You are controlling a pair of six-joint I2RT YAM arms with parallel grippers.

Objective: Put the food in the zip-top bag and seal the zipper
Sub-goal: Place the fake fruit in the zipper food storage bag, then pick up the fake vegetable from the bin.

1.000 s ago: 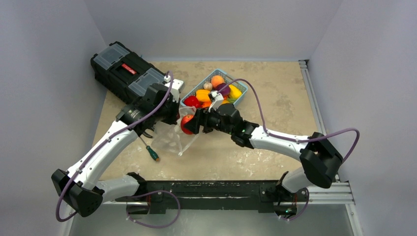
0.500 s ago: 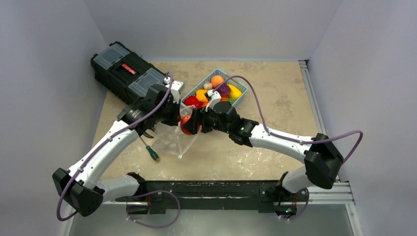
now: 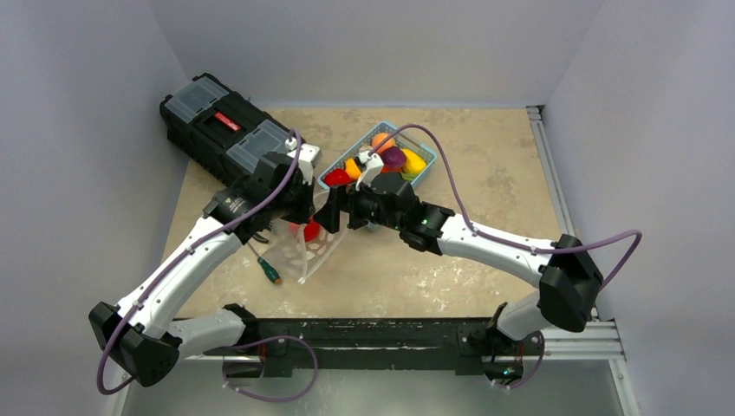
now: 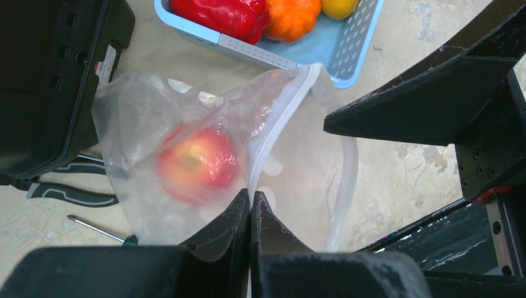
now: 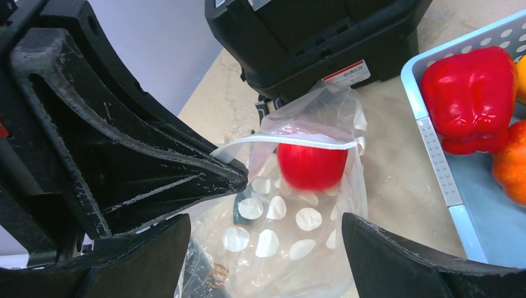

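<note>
Clear crinkly glossy plastic zip-top bag (image 4: pixel 133 118), smooth shiny apple (image 4: pixel 197 162), perforated blue plastic basket (image 4: pixel 249 52), matt black plastic toolbox (image 3: pixel 217 123), mottled stone-look counter (image 3: pixel 494 178).

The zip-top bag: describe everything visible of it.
The zip-top bag is clear, crinkly, floppy plastic with pale oval spots on one face. Its mouth gapes open, the zipper strip unsealed. The left gripper, shut, pinches its rim and holds it up. One red round fruit sits inside. It hangs over the table between the black toolbox and the blue basket.
</note>
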